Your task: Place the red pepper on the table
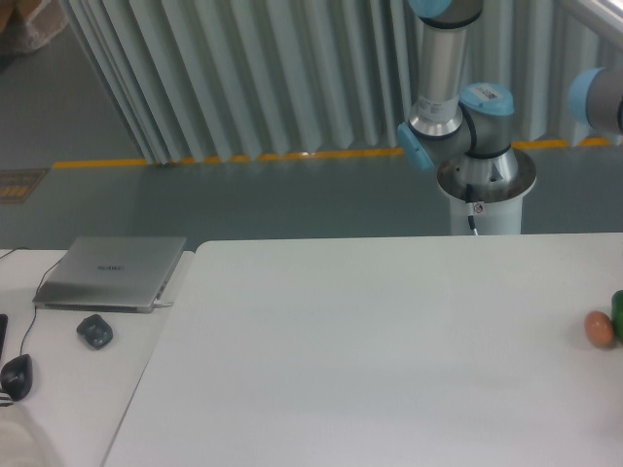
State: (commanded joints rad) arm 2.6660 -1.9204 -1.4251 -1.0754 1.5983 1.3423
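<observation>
The red pepper is out of view. The white table (370, 350) fills the lower right of the camera view. Only the arm's base and upper links (458, 107) show behind the table, plus a wrist joint (599, 97) at the right edge. The gripper itself has passed beyond the right border of the frame, so its jaws are out of sight.
A small orange-brown egg-shaped thing (599, 329) lies at the table's right edge, with a dark green thing (618, 309) just beyond it, cut off by the frame. On the adjoining desk to the left sit a closed laptop (112, 272) and two mice (94, 332).
</observation>
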